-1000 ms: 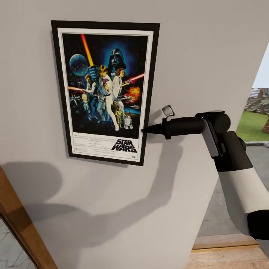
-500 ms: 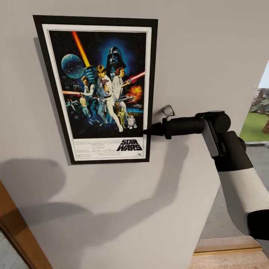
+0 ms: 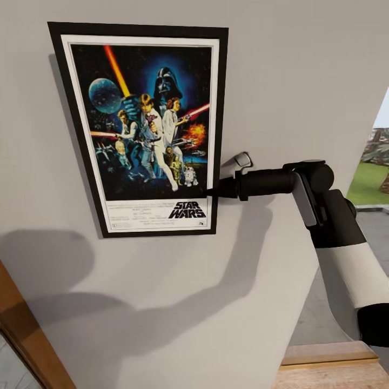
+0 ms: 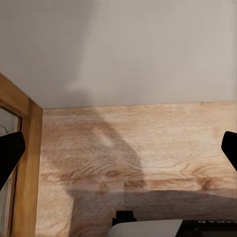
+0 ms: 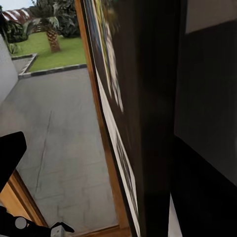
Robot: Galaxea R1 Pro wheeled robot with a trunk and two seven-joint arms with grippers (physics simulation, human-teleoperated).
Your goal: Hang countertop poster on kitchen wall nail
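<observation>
The black-framed Star Wars poster (image 3: 143, 127) hangs flat against the light grey wall (image 3: 281, 81), up on the left of the head view. My right gripper (image 3: 212, 190) reaches in from the right, its tip at the poster's lower right edge. In the right wrist view the frame's edge (image 5: 148, 123) runs very close, and one black finger (image 5: 11, 153) stands far off to its side, so the jaws are open. My left gripper (image 4: 118, 153) is open over wooden flooring beside the wall. The wall nail is hidden behind the poster. The countertop is out of view.
A wooden door frame (image 3: 24, 324) slants across the lower left. Wooden flooring (image 3: 329, 373) lies at the lower right. Past the wall's right end, an opening looks out on grey paving (image 3: 373, 227) and a lawn (image 3: 370, 181).
A second ago the poster hung tilted at the gripper's tip. It then swung straight against the wall, its left side further left. In the last half second nothing has visibly moved.
</observation>
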